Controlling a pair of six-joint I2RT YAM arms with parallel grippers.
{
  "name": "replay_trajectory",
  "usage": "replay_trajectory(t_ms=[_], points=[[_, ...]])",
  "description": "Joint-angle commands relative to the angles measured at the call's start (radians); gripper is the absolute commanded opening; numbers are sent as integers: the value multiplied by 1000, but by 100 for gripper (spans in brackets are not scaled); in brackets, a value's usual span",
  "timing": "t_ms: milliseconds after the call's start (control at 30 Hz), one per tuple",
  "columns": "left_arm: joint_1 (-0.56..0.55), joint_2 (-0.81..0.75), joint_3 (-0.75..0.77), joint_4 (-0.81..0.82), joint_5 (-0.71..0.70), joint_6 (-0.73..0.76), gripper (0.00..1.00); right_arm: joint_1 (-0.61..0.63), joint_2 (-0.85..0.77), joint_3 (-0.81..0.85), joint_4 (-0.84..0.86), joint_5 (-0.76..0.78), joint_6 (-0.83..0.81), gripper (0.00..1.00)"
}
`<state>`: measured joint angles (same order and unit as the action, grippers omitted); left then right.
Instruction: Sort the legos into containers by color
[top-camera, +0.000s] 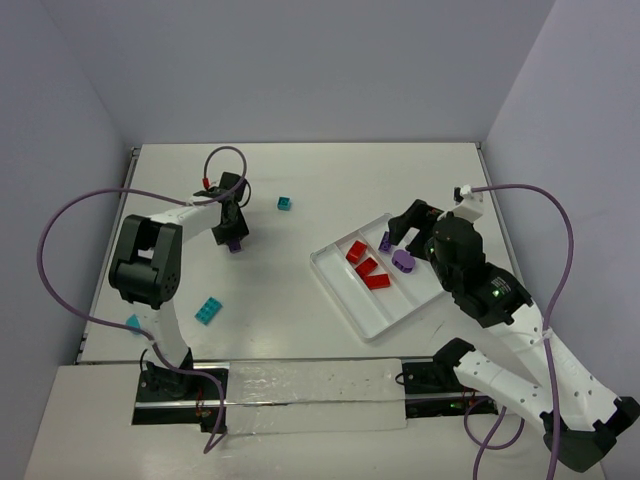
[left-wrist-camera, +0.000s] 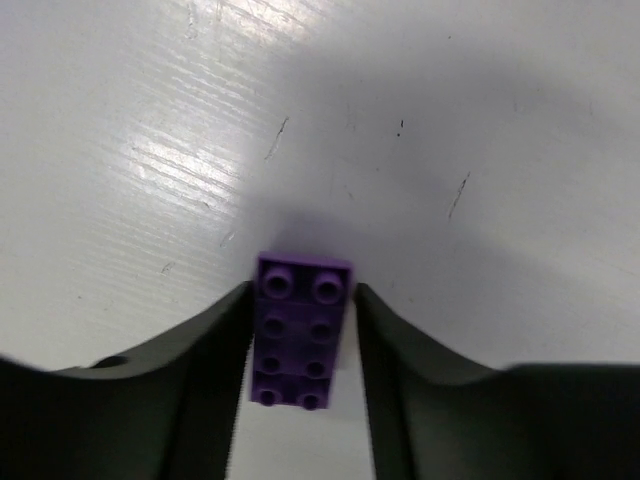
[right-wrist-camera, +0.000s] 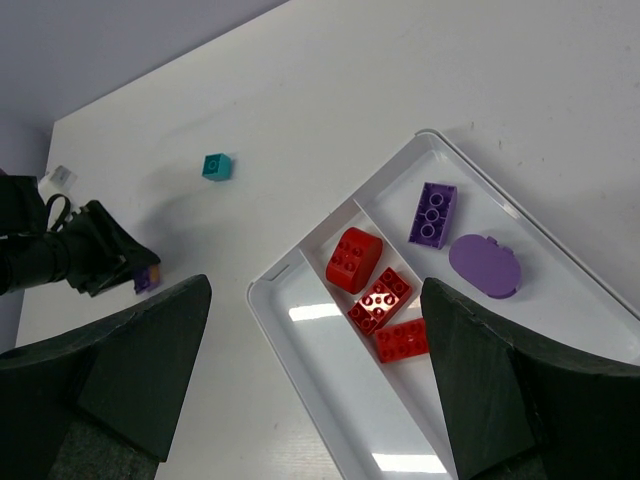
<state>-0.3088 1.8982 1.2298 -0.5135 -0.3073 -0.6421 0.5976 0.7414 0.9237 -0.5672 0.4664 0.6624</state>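
Observation:
A purple brick (left-wrist-camera: 300, 345) lies studs up on the table between the fingers of my left gripper (left-wrist-camera: 303, 292). The jaws stand close on both sides of it, with a thin gap at the right finger. In the top view this left gripper (top-camera: 235, 234) is down at the table over the purple brick (top-camera: 235, 246). My right gripper (right-wrist-camera: 315, 290) is wide open and empty, above the white tray (right-wrist-camera: 330, 400). In the top view the right gripper (top-camera: 408, 228) hovers at the tray's (top-camera: 362, 303) far end. Three red bricks (right-wrist-camera: 375, 300) lie in the middle compartment. A purple brick (right-wrist-camera: 432, 214) and a rounded purple piece (right-wrist-camera: 484, 265) lie in the far one.
A teal cube (top-camera: 285, 203) sits beyond the left gripper and also shows in the right wrist view (right-wrist-camera: 215, 166). A teal brick (top-camera: 209, 311) and a small teal piece (top-camera: 133, 322) lie near the left arm's base. The tray's near compartment holds nothing.

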Motion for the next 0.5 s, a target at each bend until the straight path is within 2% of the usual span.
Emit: replay_trajectory(t_ms=[0,33,67,100,267,467], points=[[-3,-10,-23,-49,-6,-1,35,-2,-13,-3,41,12,11,93],[-4,-15,-20,-52,-6,-1,25,-2,-13,-4,42,12,11,93],[-6,-21,-15,-56,-7,0,10,-1,-14,-5,42,11,11,93],[-7,-36,-12,-60,-1,4,1,-2,-14,-5,41,11,11,93],[-62,-96,55,-89,5,22,0,-2,-13,0,42,15,9,93],[-220,-106,217,-146,16,38,0,-2,-14,1,40,20,11,93]])
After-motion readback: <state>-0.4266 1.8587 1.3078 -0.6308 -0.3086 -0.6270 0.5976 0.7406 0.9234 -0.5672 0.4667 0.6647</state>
